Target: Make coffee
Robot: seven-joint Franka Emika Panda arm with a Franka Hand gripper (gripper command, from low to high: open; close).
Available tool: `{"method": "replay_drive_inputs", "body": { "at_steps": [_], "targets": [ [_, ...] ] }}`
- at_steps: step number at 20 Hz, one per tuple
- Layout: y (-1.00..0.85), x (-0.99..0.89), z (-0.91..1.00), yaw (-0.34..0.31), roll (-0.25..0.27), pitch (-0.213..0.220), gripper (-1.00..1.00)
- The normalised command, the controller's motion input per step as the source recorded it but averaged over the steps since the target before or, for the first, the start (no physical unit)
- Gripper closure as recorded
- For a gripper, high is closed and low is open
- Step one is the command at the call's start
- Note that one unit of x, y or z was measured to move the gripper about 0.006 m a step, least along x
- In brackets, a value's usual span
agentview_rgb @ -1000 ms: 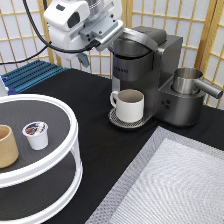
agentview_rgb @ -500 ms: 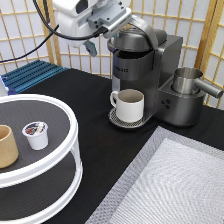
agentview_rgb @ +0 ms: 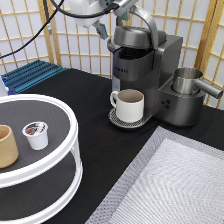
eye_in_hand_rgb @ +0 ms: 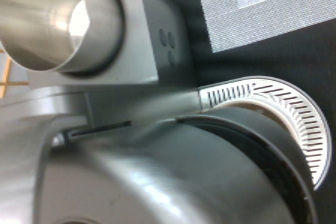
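The white coffee pod with a dark foil top stands on the upper tier of the round white stand, at the exterior view's left. The grey coffee machine stands at the top centre, and a cream mug sits on its drip tray under the spout. My gripper is open and empty at the top edge, beside the machine's curved lid handle. The handle is raised and the lid stands lifted over a dark gap. The wrist view shows the lid from close by, with the drip tray grille.
A tan handleless cup stands next to the pod on the stand. A steel jug sits on the machine's right side and also shows in the wrist view. A grey mesh mat covers the bottom right. A blue rack lies at the left, and a slatted screen stands behind.
My gripper has moved up and to the exterior view's right along the machine's top. The lid handle has risen with it and the lid has opened.
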Motion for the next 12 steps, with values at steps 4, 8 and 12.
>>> {"method": "replay_drive_inputs", "body": {
  "at_steps": [4, 8, 12],
  "targets": [
    [0.60, 0.26, 0.28, -0.066, -0.222, 0.080, -1.00],
    [0.59, 0.25, 0.52, -0.056, -0.286, 0.066, -1.00],
    [0.63, 0.26, 0.59, -0.033, -0.322, 0.065, -1.00]
  ]
}}
